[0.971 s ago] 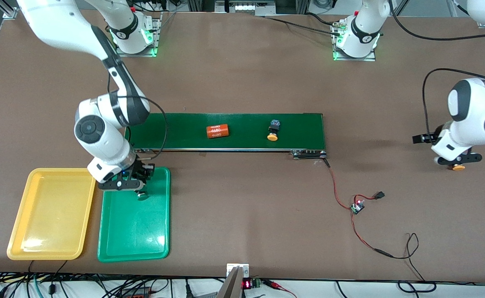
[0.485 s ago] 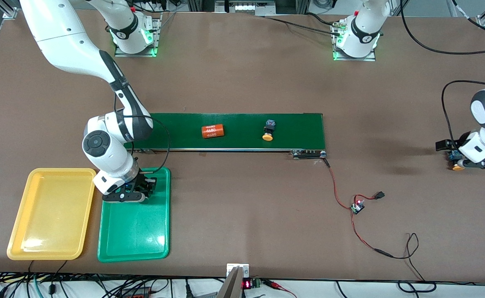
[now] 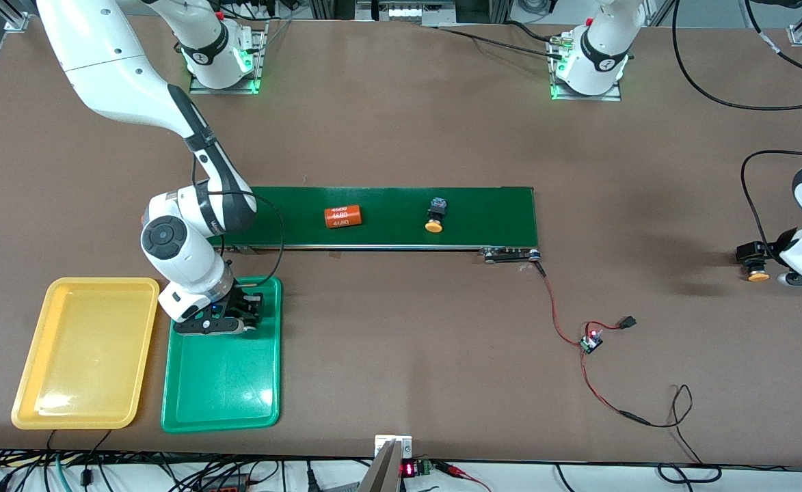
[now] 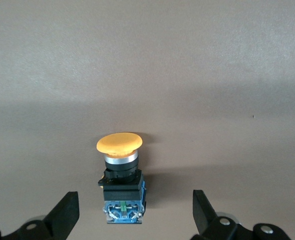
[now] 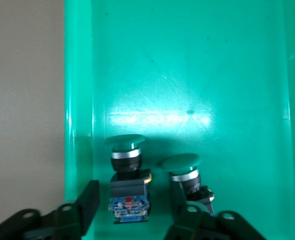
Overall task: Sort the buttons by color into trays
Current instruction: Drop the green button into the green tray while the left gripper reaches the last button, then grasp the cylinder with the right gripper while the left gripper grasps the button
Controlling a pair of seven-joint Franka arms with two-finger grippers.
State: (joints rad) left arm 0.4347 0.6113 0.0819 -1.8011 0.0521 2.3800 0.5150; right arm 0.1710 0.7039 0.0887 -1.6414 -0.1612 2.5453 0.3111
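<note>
My right gripper (image 3: pixel 240 321) is low in the green tray (image 3: pixel 223 383), at the end nearest the belt. In the right wrist view the gripper (image 5: pixel 135 207) is open, with a gap on each side of a green button (image 5: pixel 127 180) lying in the tray (image 5: pixel 212 75). A second green button (image 5: pixel 186 172) lies beside it. The yellow tray (image 3: pixel 79 355) has nothing in it. My left gripper (image 3: pixel 759 270) is open at its end of the table, around a yellow-orange button (image 3: pixel 756 276) (image 4: pixel 120 175) on the tabletop, without touching it. Another yellow-orange button (image 3: pixel 435 217) lies on the belt.
The long dark-green belt (image 3: pixel 387 201) crosses the middle of the table and carries an orange cylinder (image 3: pixel 342 216) with white print. A small circuit board (image 3: pixel 591 342) with red and black wires lies nearer the front camera than the belt's end.
My right gripper has come down into the green tray and let go of the green button. The cylinder and button on the belt moved toward the right arm's end. The left arm swung outward.
</note>
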